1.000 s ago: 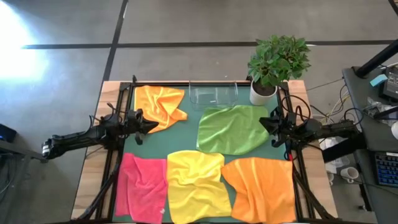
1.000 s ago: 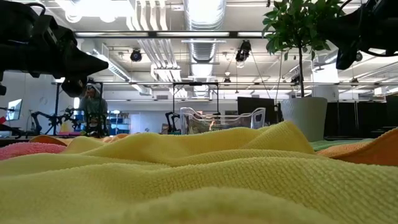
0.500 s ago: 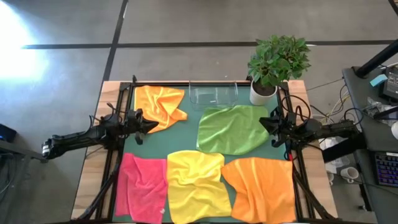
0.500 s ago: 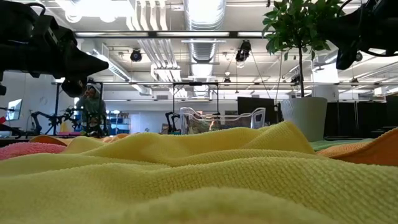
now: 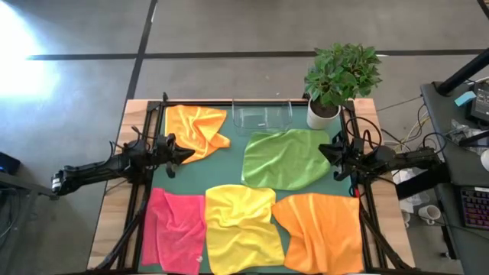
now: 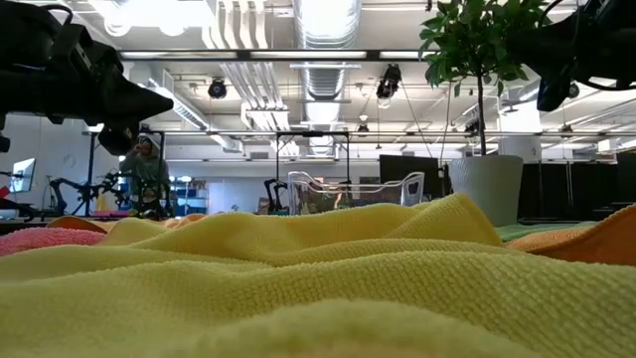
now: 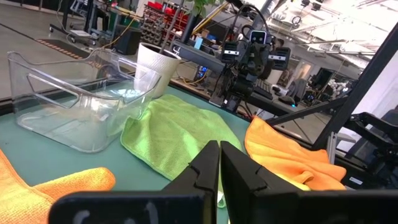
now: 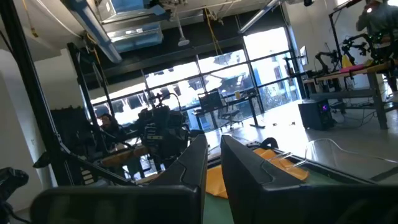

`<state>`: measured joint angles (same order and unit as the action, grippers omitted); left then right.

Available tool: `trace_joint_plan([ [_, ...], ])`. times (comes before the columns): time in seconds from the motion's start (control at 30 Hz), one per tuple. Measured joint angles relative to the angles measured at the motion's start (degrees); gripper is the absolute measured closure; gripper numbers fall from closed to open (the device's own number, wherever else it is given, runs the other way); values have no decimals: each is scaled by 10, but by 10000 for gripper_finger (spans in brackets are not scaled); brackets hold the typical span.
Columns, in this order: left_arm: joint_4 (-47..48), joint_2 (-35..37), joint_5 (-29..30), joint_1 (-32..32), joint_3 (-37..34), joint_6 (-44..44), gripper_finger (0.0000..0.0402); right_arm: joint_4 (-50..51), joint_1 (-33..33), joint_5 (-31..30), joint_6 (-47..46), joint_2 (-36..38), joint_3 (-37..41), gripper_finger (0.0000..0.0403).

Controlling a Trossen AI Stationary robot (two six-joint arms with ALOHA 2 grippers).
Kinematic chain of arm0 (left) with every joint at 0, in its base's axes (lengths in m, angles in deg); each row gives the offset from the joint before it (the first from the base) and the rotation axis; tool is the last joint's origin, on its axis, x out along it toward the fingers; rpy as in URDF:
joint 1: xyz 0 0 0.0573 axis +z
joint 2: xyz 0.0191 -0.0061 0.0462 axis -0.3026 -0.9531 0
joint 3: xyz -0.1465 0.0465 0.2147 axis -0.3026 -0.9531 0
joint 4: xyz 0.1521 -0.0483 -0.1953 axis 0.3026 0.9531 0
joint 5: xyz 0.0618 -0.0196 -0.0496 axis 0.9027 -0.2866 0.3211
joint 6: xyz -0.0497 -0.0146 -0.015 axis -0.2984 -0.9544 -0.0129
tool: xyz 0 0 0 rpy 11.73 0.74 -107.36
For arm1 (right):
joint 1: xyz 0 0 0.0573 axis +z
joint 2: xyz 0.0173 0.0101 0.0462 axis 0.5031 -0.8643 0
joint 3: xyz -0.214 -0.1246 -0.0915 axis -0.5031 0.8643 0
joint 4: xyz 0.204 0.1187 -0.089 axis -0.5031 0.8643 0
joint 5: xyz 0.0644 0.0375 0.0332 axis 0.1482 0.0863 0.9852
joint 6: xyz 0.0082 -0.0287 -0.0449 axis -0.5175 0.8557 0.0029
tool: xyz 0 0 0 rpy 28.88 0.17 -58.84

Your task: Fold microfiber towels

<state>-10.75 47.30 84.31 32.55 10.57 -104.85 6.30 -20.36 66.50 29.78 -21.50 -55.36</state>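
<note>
Five towels lie spread, a little rumpled, on the green mat (image 5: 229, 164): an orange one (image 5: 197, 128) at the far left, a lime green one (image 5: 284, 158) at the far right, and pink (image 5: 176, 229), yellow (image 5: 239, 227) and orange (image 5: 319, 231) ones along the near edge. My left gripper (image 5: 183, 153) hovers shut and empty just beside the far orange towel's near edge; it also shows in its wrist view (image 7: 220, 149). My right gripper (image 5: 327, 150) hovers shut and empty at the green towel's right edge; it also shows in its wrist view (image 8: 214, 146).
A clear plastic bin (image 5: 262, 116) stands at the far edge of the mat, with a potted plant (image 5: 340, 76) in a white pot to its right. Black frame rails (image 5: 145, 191) run along both sides of the table. A person (image 6: 147, 174) stands far behind the table.
</note>
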Motion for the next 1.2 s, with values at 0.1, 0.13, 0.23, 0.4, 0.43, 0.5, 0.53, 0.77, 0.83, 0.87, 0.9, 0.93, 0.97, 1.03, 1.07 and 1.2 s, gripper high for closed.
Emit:
trace_joint_plan([
  [0.1, 0, 0, 0, 0, 0, 0, 402, 0, 0, 0, 0, 0, 0, 364],
  [0.13, 0, 0, 0, 0, 0, 0, 402, 0, 0, 0, 0, 0, 0, 364],
  [0.23, 0, 0, 0, 0, 0, 0, 402, 0, 0, 0, 0, 0, 0, 364],
  [0.4, 0, 0, 1, 0, 0, 0, 402, 0, 0, 0, 0, 0, 0, 364],
  [0.43, 0, 0, 1, 0, 0, 0, 402, 0, 0, 0, 0, 0, 0, 364],
  [0.5, 0, 0, 1, 0, 0, 0, 402, 0, 0, 0, 0, 0, 0, 364],
  [0.53, 0, 0, 1, 0, 0, 0, 402, 0, 0, 0, 0, 0, 0, 364],
  [0.77, -1, 0, 5, 0, 0, 0, 402, 0, 0, 0, 0, 0, 0, 364],
  [0.83, -1, 0, 8, 0, 0, 0, 402, 0, 0, 0, 0, 0, 0, 364],
  [0.87, -1, 0, 9, 0, 0, 1, 402, 0, 0, 0, 0, 0, 0, 364],
  [0.9, -1, 0, 9, 0, 0, 2, 402, 0, 0, 0, 0, 0, 0, 364],
  [0.93, -1, 0, 9, 0, 0, 4, 402, 0, 0, 0, 0, 0, 0, 364],
  [0.97, -1, 0, 9, 0, 0, 10, 402, 0, 0, 0, 0, 0, 0, 364],
  [1.03, -1, 0, 9, 0, 0, 14, 402, 0, 0, 0, 0, 0, 0, 364],
  [1.07, -1, 0, 9, 0, 0, 13, 402, 0, 0, 0, 0, 0, 0, 364],
  [1.2, -1, 0, 9, 0, 0, 12, 402, 0, 0, 0, 0, 0, 0, 364],
])
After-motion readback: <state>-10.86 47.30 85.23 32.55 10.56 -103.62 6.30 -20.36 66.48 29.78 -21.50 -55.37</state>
